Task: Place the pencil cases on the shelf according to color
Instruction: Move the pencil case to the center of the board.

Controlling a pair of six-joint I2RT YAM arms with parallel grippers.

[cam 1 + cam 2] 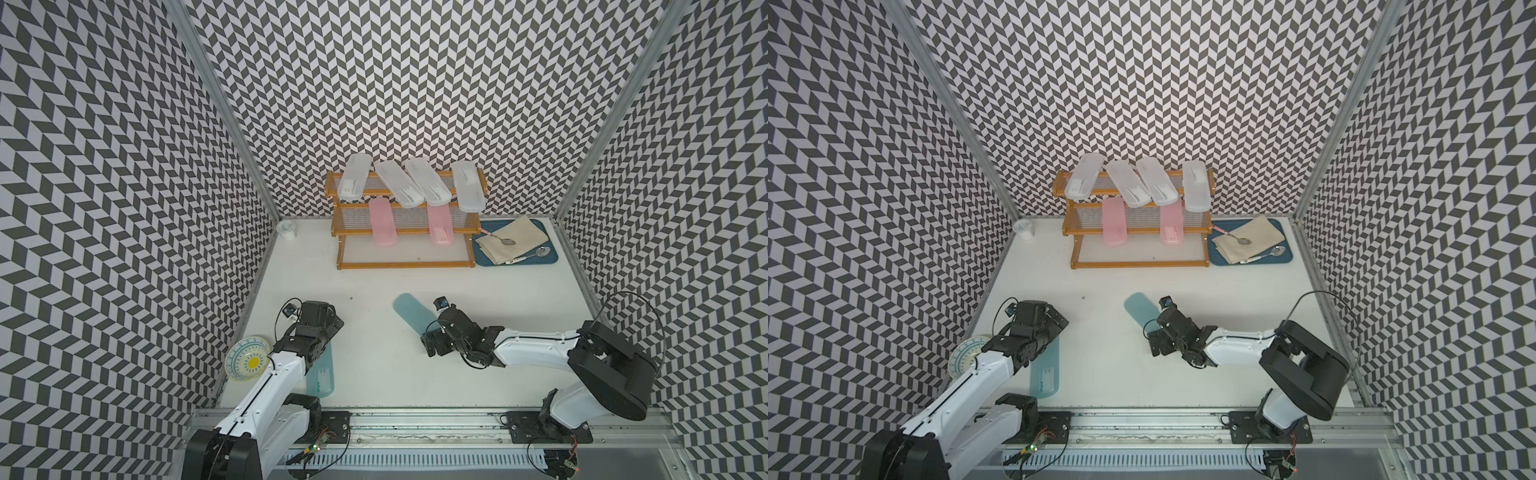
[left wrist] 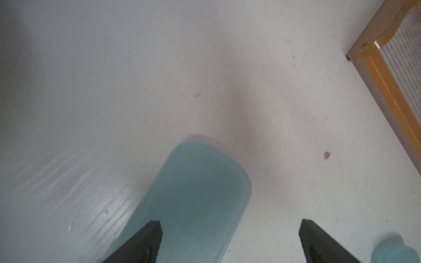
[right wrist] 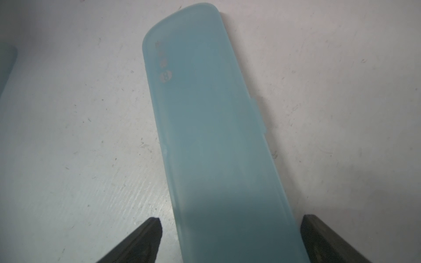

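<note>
Right wrist view: the right teal case [image 3: 216, 136] is a long, flat box of frosted translucent plastic with rounded corners, a small clasp tab on one long edge and faint round marks near the end away from the fingers. It lies flat on the scuffed white table [image 3: 68, 136], running between the right fingers [image 3: 141, 241], which are spread wide, one on each side, not pinching it. In both top views it lies slanted at mid-table. The left teal case [image 1: 322, 378], with a pale label at its near end, lies near-left, its far end below the left fingers [image 2: 141, 243], likewise spread. On the shelf [image 1: 403, 264], orange-brown wood with pale mesh tiers, four white cases [image 1: 428, 183] overhang the top tier and two pink cases [image 1: 382, 222] the middle one.
</note>
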